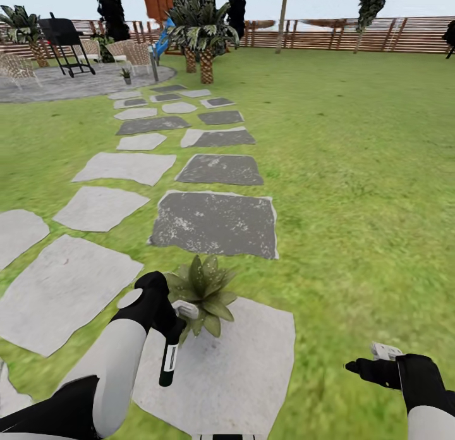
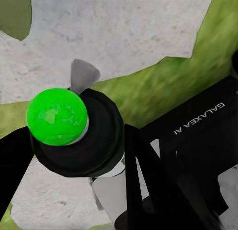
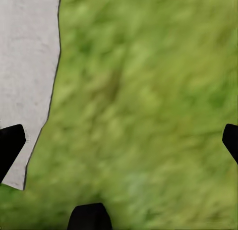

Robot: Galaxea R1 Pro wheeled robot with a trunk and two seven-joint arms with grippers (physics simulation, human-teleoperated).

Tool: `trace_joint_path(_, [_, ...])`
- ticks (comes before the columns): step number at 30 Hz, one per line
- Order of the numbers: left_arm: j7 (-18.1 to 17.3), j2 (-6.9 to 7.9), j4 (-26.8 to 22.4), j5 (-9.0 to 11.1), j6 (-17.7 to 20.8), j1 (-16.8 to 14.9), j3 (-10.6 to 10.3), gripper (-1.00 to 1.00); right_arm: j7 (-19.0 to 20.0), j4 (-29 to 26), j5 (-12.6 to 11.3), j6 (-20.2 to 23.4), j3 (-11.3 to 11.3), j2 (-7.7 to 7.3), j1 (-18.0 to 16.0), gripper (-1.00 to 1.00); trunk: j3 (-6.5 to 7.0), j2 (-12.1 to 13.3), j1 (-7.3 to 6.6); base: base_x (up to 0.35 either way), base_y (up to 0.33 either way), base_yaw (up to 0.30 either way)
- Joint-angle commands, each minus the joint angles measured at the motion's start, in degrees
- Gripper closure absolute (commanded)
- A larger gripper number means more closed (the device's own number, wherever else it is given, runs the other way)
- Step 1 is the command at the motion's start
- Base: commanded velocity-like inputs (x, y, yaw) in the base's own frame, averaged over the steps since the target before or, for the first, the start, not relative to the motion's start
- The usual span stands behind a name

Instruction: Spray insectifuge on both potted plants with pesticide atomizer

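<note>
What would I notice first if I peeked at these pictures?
Probably the spiky little potted plant sitting on a pale stepping stone right in front of the robot. Its left gripper holds a dark green spray bottle beside the leaves, and a path of grey stones leads away across the lawn.

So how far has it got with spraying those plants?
The pick-up looks done: the left tool is shut on the pesticide atomizer, whose spray head sits right beside a potted plant on a pale stepping stone. Spraying that plant seems to be in hand, with grey mist at the nozzle and pale specks on the leaves. A second small potted plant on the far patio is still to do. The right tool hangs idle over grass.
</note>
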Motion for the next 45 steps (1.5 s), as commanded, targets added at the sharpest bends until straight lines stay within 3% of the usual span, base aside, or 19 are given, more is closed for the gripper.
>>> trace_joint_path(1, [-0.5, -0.10, 0.0, -0.6, 0.6, -0.1, 0.4, 1.00, 0.6, -0.1, 0.6, 0.0, -0.2, 0.02, 0.0, -1.00, -0.05, 0.0, -0.01, 0.000, 0.000, 0.234])
trace_joint_path(12, [-0.5, -0.10, 0.0, -0.5, 0.6, 0.2, 0.4, 1.00, 0.6, -0.1, 0.7, 0.0, -0.1, 0.04, 0.0, -1.00, -0.05, 0.0, -0.01, 0.000, -0.042, 0.249])
trace_joint_path(23, [-0.5, -0.10, 0.0, -0.5, 0.6, 0.2, 0.4, 1.00, 0.7, -0.2, 0.6, 0.0, -0.2, 0.02, 0.0, -1.00, -0.05, 0.0, -0.01, 0.000, -0.172, 0.031])
trace_joint_path(37, [-0.5, -0.10, -0.2, -0.4, 0.6, 0.2, 0.1, 1.00, 0.6, -0.1, 0.6, 0.0, -0.1, 0.02, 0.0, -1.00, -0.05, 0.0, -0.01, 0.003, -0.011, 0.223])
trace_joint_path(45, [-0.5, -0.10, -0.2, -0.3, 0.6, 0.2, 0.1, 1.00, 0.6, -0.1, 0.7, 0.0, -0.1, 0.05, 0.0, -1.00, -0.05, 0.0, -0.01, 0.184, -0.220, 0.022])
